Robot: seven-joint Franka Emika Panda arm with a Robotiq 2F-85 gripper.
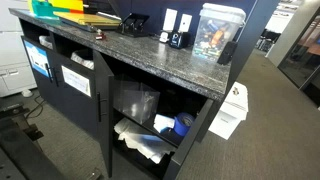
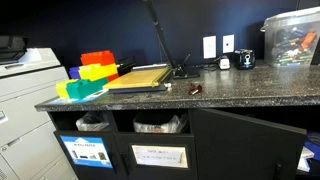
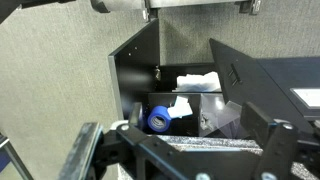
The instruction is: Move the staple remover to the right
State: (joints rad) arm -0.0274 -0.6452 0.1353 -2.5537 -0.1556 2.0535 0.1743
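Observation:
The staple remover (image 2: pixel 196 89) is a small dark reddish thing lying on the dark speckled countertop (image 2: pixel 240 90), to the right of the paper cutter (image 2: pixel 140 78). It does not show in the wrist view. My gripper (image 3: pixel 180 150) shows only in the wrist view. Its two black fingers are spread wide apart with nothing between them. It hangs in front of the counter's edge, facing the open cabinet below. The arm is not visible in either exterior view.
The cabinet door (image 1: pixel 103 115) stands open. Inside are a blue tape roll (image 3: pixel 160 119), white papers and plastic. On the counter are stacked coloured toy blocks, a clear plastic bin (image 2: pixel 292 40) and a small dark pencil sharpener (image 2: pixel 245 60). A printer (image 2: pixel 25 70) stands beside the counter.

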